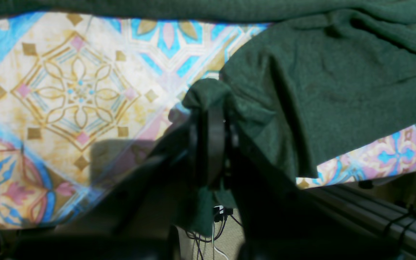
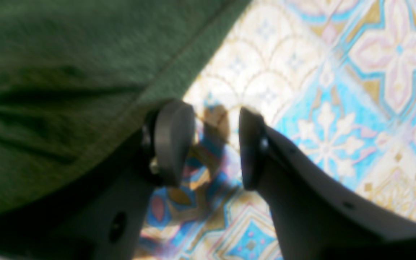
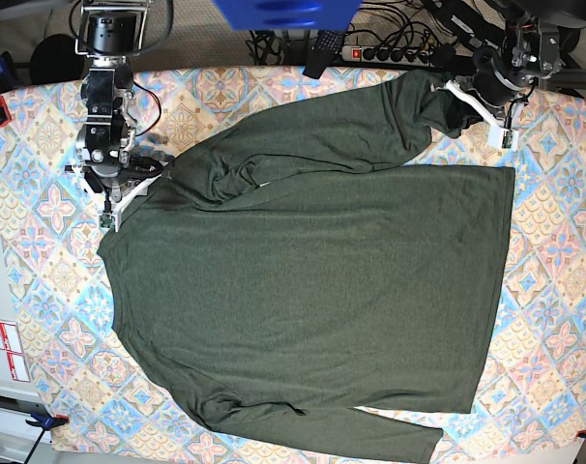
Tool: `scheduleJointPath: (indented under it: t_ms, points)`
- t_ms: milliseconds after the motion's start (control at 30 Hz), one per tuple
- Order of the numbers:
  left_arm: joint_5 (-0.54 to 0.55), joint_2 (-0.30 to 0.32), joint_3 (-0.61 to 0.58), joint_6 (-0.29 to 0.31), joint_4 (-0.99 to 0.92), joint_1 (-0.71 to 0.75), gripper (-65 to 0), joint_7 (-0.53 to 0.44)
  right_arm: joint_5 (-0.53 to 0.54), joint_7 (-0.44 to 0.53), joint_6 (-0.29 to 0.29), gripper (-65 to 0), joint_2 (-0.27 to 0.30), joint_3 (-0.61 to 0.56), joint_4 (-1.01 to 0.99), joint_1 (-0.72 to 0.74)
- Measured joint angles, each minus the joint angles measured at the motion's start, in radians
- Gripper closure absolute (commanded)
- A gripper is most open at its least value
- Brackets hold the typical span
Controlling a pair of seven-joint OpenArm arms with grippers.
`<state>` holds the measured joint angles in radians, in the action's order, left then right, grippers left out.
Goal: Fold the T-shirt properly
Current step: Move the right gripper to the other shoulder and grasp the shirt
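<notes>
The dark olive-green T-shirt [image 3: 312, 271] lies spread flat across the patterned tablecloth [image 3: 554, 251], with one long sleeve folded across its top part. My left gripper [image 3: 441, 95] is at the far right corner, shut on the end of that sleeve; in the left wrist view the fabric [image 1: 338, 90] bunches over the closed jaws of the gripper [image 1: 208, 108]. My right gripper [image 3: 138, 181] is at the shirt's left shoulder edge. In the right wrist view it [image 2: 211, 144] is open and empty, just above the cloth, with the shirt's shoulder edge [image 2: 49, 90] beside its left finger [image 2: 173, 141].
A power strip with cables [image 3: 390, 53] lies beyond the table's far edge. Metal rails [image 1: 374, 213] and loose cables [image 1: 211, 231] run below the table edge under my left gripper. Red-and-white labels [image 3: 3, 348] sit off the table at the left.
</notes>
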<state>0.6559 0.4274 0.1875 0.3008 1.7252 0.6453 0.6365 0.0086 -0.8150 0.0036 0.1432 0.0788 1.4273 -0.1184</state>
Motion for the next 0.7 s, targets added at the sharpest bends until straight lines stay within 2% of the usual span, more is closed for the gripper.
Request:
scheduleJointPath:
  t_ms: [133,267,400,567,633,700]
  points:
    - [0.000,0.000,0.000,0.000,0.000,0.003,0.0,0.003,0.040,0.011,0.002,-27.4,-0.001,0.000,-0.012,0.024]
    - [0.000,0.001,0.000,-0.001,0.000,0.000,0.0,0.003,0.212,0.031,0.000,-33.6,-0.001,0.009,-0.045,0.023]
    - [0.000,0.000,0.000,-0.001,0.000,0.002,0.0,0.003,0.346,0.036,-0.002,-34.5,0.007,0.042,-0.121,0.084]
    - [0.000,0.000,0.000,0.000,0.000,0.000,0.0,0.003,0.367,0.082,0.007,-34.4,0.007,0.052,-0.154,0.087]
    - [-0.004,0.000,0.000,-0.005,0.000,0.002,0.0,0.003,0.367,0.070,0.006,-31.2,0.007,0.052,-0.153,0.089]
    - [-0.003,-0.001,0.000,-0.002,0.001,0.002,0.0,0.003,0.367,0.070,0.001,-21.8,0.007,0.052,-0.153,0.090]
